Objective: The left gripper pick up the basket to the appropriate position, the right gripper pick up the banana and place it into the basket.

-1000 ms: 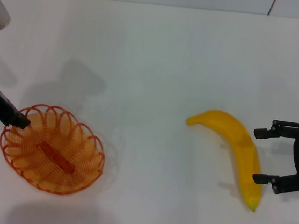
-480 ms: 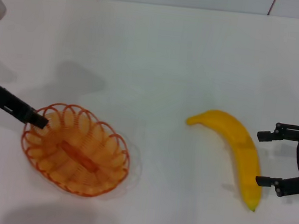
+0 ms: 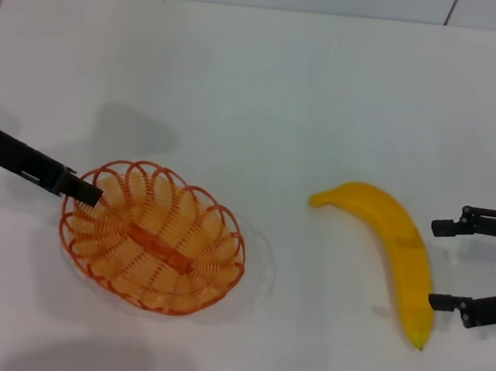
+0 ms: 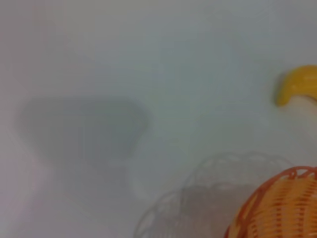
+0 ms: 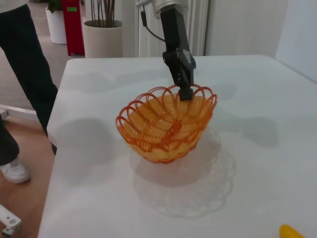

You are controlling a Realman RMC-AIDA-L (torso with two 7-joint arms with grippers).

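The orange wire basket [image 3: 154, 239] hangs tilted a little above the white table, casting a lacy shadow beneath it in the right wrist view. My left gripper [image 3: 88, 192] is shut on its looped rim at the left side; the right wrist view shows that gripper [image 5: 185, 93] clamped on the rim of the basket [image 5: 166, 124]. The yellow banana [image 3: 394, 252] lies on the table to the right. Just to its right my right gripper [image 3: 441, 266] stands open, apart from the fruit. The left wrist view catches the basket's edge [image 4: 282, 208] and a banana tip [image 4: 297, 84].
The table's edge [image 5: 54, 148] drops off on the side past the basket in the right wrist view, where a person's legs [image 5: 25, 74] stand. A potted plant [image 5: 103, 37] and a red object [image 5: 73, 25] are on the floor beyond.
My left gripper has carried the basket to the right and slightly up the view, toward the table's middle. The right gripper has drifted a little right; the banana has not moved.
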